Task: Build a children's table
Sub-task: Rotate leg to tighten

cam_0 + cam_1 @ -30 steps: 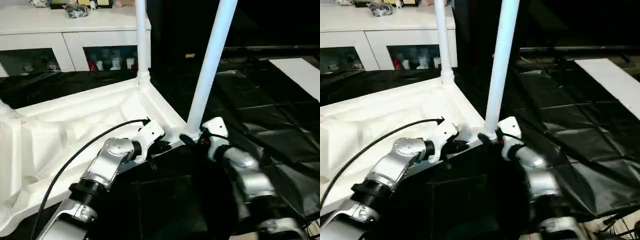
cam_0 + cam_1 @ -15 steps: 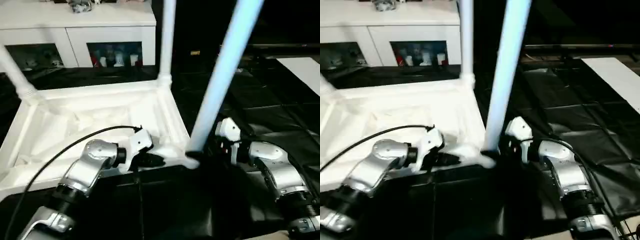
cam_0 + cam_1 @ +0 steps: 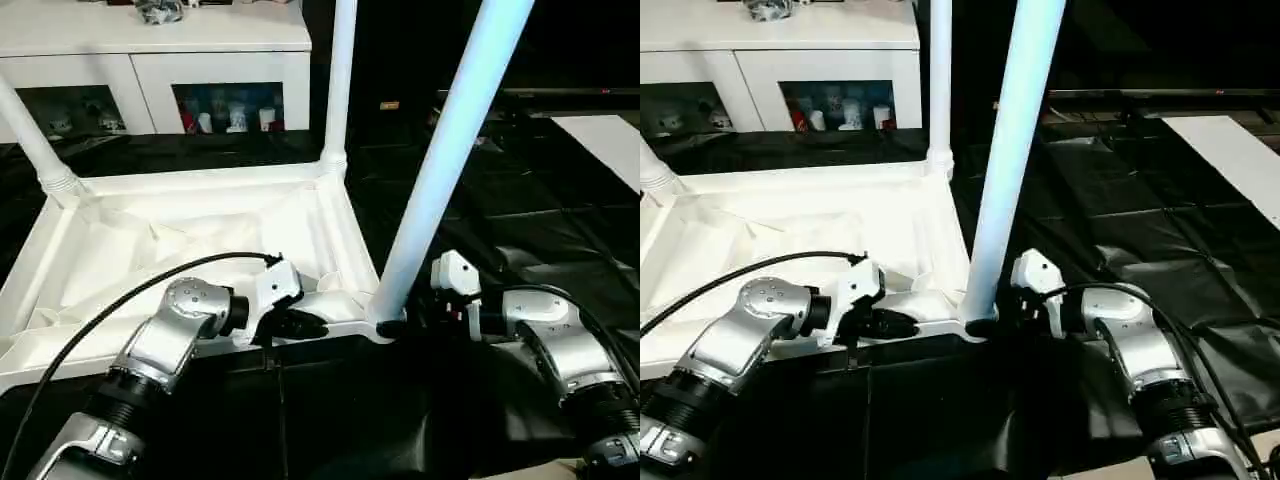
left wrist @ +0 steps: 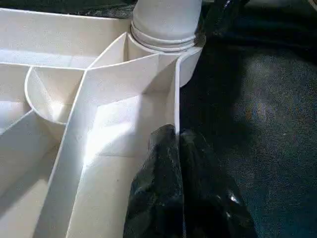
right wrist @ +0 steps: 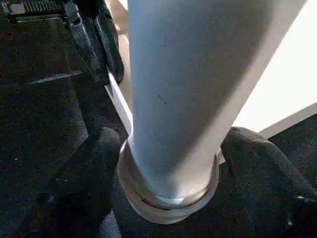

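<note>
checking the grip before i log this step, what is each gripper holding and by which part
The left gripper is shut on the tabletop, pinching its thin side wall near the corner. The right gripper straddles the base of the near leg; a firm hold cannot be told.

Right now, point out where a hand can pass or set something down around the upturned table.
Free: black sheeting right of the tabletop, toward the white board. Crowded: near corner, where the left gripper pinches the rim and the right gripper straddles the near leg.
</note>
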Controlling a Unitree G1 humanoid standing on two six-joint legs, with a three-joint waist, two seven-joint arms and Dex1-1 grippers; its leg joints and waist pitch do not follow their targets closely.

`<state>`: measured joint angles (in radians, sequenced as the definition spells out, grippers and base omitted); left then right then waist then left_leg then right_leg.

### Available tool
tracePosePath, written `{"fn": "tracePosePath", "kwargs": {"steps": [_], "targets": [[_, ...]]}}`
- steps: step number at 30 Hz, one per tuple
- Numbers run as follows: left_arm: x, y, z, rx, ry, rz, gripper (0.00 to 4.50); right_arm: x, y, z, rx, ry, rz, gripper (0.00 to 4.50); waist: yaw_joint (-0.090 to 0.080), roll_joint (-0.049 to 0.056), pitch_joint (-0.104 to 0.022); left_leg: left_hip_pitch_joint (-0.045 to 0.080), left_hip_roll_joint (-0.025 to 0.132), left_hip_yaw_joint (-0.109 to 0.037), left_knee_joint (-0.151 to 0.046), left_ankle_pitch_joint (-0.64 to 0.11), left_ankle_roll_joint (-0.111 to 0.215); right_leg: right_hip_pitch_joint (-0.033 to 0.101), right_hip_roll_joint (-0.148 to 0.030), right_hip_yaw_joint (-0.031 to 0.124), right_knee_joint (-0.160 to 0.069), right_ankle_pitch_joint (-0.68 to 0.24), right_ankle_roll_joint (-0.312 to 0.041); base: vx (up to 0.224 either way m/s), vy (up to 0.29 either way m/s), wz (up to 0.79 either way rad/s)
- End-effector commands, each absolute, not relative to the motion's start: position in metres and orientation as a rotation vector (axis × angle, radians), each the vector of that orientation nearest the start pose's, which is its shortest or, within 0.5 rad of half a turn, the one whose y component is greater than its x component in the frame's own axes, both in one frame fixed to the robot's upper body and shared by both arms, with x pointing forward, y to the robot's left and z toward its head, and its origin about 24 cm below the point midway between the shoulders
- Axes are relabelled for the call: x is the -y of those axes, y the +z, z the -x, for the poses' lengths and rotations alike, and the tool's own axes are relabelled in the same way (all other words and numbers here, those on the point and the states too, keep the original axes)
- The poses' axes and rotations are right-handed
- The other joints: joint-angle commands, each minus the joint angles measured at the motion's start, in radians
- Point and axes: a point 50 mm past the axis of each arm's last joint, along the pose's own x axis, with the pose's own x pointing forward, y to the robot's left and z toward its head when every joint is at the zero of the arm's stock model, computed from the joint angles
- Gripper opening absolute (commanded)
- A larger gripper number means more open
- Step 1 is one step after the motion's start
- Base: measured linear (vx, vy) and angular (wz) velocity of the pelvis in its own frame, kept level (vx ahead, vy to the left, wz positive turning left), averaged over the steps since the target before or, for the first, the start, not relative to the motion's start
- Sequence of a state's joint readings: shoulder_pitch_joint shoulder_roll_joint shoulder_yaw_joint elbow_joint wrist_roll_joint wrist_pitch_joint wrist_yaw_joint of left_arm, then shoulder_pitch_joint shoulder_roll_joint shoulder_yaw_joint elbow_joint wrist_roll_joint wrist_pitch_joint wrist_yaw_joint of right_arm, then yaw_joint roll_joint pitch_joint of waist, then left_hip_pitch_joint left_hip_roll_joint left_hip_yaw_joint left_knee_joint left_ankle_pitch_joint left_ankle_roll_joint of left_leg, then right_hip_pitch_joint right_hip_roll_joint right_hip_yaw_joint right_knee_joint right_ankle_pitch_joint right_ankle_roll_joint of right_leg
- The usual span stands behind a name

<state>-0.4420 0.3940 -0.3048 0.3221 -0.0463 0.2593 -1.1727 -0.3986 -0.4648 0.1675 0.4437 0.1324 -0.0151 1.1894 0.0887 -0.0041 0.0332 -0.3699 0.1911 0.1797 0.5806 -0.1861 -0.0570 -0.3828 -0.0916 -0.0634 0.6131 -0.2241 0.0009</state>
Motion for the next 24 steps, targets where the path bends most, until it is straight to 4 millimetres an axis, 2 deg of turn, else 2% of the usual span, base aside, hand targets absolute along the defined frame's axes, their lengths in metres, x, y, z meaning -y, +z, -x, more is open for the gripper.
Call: {"fn": "tracePosePath", "kwargs": {"steps": [1, 7, 12, 13, 14, 15, 16, 18, 20, 22, 24], "targets": [[-0.125, 0.039, -0.284, -0.511, -1.37, -0.309, 0.0, 0.174, 0.054, -0.293, -0.276, 1.251, 0.312, 3.16, 0.0, -0.01, -0.053, 0.01, 0.041, -0.007, -0.055, -0.082, 0.117, 0.047, -0.051, 0.04, -0.05, 0.059, -0.283, 0.0, 0.0, 0.0], [-0.125, 0.039, -0.283, -0.516, -1.373, -0.307, 0.0, 0.174, 0.052, -0.292, -0.285, 1.252, 0.298, 2.57, 0.0, -0.01, -0.052, 0.011, 0.042, -0.007, -0.055, -0.096, 0.111, 0.045, -0.051, 0.04, -0.051, 0.042, -0.284, 0.0, 0.0, 0.0], [-0.125, 0.038, -0.282, -0.519, -1.372, -0.305, 0.0, 0.17, 0.05, -0.293, -0.287, 1.246, 0.278, 2.26, 0.0, -0.011, -0.052, 0.011, 0.041, -0.007, -0.054, -0.1, 0.106, 0.046, -0.052, 0.041, -0.051, 0.031, -0.279, 0.0, 0.0, 0.0], [-0.124, 0.037, -0.283, -0.514, -1.361, -0.307, 0.0, 0.169, 0.048, -0.294, -0.297, 1.22, 0.268, 2.2, 0.0, -0.015, -0.052, 0.01, 0.041, -0.007, -0.054, -0.097, 0.107, 0.046, -0.051, 0.041, -0.05, 0.034, -0.279, 0.0, 0.0, 0.0], [-0.122, 0.036, -0.284, -0.507, -1.347, -0.31, 0.0, 0.168, 0.045, -0.295, -0.311, 1.19, 0.262, 2.17, -0.001, -0.012, -0.05, 0.01, 0.041, -0.007, -0.056, -0.101, 0.104, 0.044, -0.052, 0.041, -0.052, 0.023, -0.279, 0.0, 0.0, 0.0], [-0.119, 0.035, -0.285, -0.505, -1.325, -0.31, 0.0, 0.166, 0.041, -0.299, -0.322, 1.132, 0.258, 2.13, -0.002, -0.015, -0.049, 0.01, 0.04, -0.007, -0.057, -0.111, 0.1, 0.044, -0.052, 0.041, -0.054, 0.008, -0.276, 0.0, 0.0, 0.0], [-0.117, 0.034, -0.286, -0.506, -1.317, -0.31, 0.0, 0.166, 0.039, -0.3, -0.323, 1.104, 0.257, 2.09, -0.005, -0.013, -0.047, 0.011, 0.041, -0.008, -0.06, -0.131, 0.085, 0.043, -0.054, 0.041, -0.058, -0.029, -0.27, 0.0, 0.0, 0.0], [-0.111, 0.03, -0.289, -0.508, -1.274, -0.323, 0.0, 0.161, 0.033, -0.302, -0.33, 1.033, 0.233, 2.06, -0.01, -0.015, -0.042, 0.012, 0.041, -0.009, -0.065, -0.181, 0.057, 0.04, -0.053, 0.043, -0.067, -0.109, -0.251, 0.0, 0.0, 0.0], [-0.105, 0.028, -0.292, -0.503, -1.247, -0.327, 0.0, 0.153, 0.029, -0.3, -0.328, 1.013, 0.213, 2.05, -0.011, -0.015, -0.039, 0.018, 0.042, -0.012, -0.073, -0.239, 0.018, 0.038, -0.056, 0.044, -0.079, -0.221, -0.216, 0.0, 0.0, 0.0], [-0.095, 0.028, -0.298, -0.492, -1.198, -0.322, 0.0, 0.139, 0.024, -0.298, -0.325, 0.972, 0.172, 2.04, -0.012, -0.013, -0.038, 0.022, 0.044, -0.014, -0.078, -0.268, 0.001, 0.034, -0.057, 0.044, -0.086, -0.267, -0.193, 0.0, 0.0, 0.0], [-0.085, 0.028, -0.304, -0.483, -1.155, -0.314, 0.0, 0.125, 0.022, -0.298, -0.318, 0.922, 0.125, 2.04, -0.013, -0.013, -0.031, 0.024, 0.043, -0.017, -0.083, -0.317, -0.012, 0.03, -0.059, 0.044, -0.094, -0.338, -0.171, 0.0, 0.0, 0.0]]}}
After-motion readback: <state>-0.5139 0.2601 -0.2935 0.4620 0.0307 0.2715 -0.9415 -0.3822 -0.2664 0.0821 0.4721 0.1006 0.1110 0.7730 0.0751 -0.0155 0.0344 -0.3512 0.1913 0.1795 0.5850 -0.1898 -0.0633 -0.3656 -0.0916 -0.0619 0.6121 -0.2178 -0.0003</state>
